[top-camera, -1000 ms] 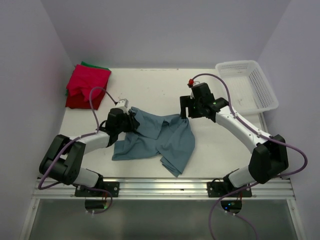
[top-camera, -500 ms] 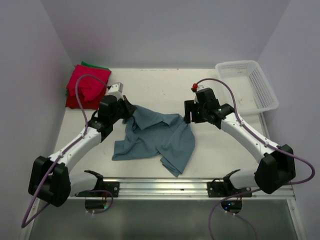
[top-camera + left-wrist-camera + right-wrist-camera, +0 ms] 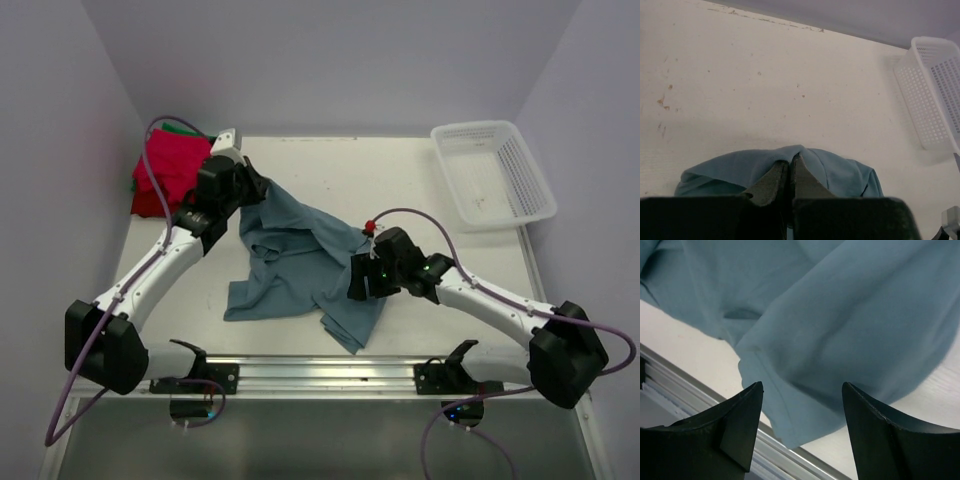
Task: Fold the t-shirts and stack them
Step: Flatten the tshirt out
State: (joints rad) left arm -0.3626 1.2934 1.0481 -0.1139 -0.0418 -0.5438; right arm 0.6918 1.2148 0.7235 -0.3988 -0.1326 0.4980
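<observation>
The left hand (image 3: 248, 187) pinches a fold of the blue-grey t-shirt (image 3: 300, 262), lifting its far corner. The right hand (image 3: 360, 280) hangs spread just above the near hem. It should catch one layer there, then both draw apart evenly. The shirt lies crumpled mid-tabletop (image 3: 330, 165), with the red folded shirts (image 3: 165, 170) at the far-left corner.

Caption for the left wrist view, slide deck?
Left gripper pinching a fold of the blue-grey t-shirt; white mesh basket at right.

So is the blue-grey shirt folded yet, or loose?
Not folded. The blue-grey shirt lies rumpled and loose on the table, one edge pinched in the left fingers.
</observation>
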